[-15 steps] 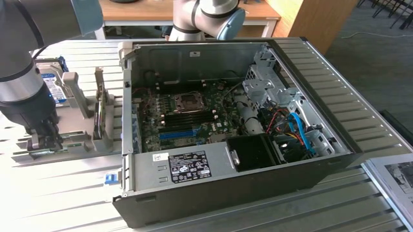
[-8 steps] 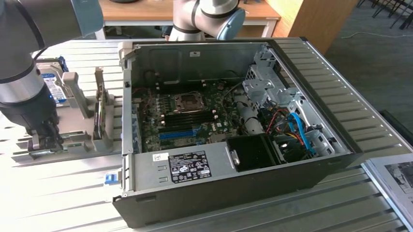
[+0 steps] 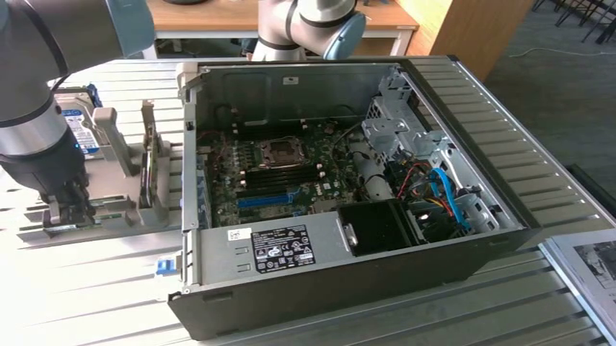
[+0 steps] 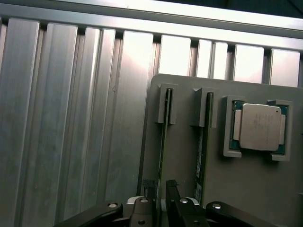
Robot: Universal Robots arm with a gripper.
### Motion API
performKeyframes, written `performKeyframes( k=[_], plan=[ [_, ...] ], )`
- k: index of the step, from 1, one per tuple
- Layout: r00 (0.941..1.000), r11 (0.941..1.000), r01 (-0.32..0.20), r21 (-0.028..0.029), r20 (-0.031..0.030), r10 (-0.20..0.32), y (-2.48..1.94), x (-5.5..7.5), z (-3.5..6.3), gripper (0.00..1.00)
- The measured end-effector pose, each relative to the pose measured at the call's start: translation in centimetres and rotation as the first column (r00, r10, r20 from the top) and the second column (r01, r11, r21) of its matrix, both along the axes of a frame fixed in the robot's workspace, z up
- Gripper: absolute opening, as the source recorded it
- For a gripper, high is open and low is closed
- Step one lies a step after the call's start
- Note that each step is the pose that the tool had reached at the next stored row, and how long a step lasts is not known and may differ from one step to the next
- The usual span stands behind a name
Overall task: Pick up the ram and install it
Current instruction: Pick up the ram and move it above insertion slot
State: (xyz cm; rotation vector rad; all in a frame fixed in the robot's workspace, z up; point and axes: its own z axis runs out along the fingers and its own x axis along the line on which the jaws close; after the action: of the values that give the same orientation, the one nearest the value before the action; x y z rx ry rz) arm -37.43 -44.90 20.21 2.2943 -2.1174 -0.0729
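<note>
Two rams stand on edge in slots of a grey holder (image 4: 184, 94): one ram (image 4: 163, 142) and a second ram (image 4: 202, 142) beside it. My gripper (image 4: 160, 185) is open, with one fingertip on each side of the first ram's near end and a small gap on both sides. In the exterior view the gripper (image 3: 72, 210) reaches straight down onto the holder (image 3: 125, 213) at that view's left, beside the open computer case (image 3: 327, 288). Its motherboard (image 3: 274, 176) lies exposed.
A square silver processor (image 4: 259, 126) sits in a pocket of the holder next to the rams. A hard drive with a blue label (image 3: 79, 126) stands behind the arm. Case walls, a drive cage (image 3: 399, 133) and blue cables (image 3: 448, 194) crowd the motherboard. The table is slatted aluminium (image 4: 71, 118).
</note>
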Motion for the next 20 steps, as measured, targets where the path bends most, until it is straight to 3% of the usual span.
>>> performKeyframes(
  k=[20],
  plan=[
    [1.0,1.0,0.0,0.0001,0.0001,0.0,0.09,0.0,-0.24,0.24]
  ],
)
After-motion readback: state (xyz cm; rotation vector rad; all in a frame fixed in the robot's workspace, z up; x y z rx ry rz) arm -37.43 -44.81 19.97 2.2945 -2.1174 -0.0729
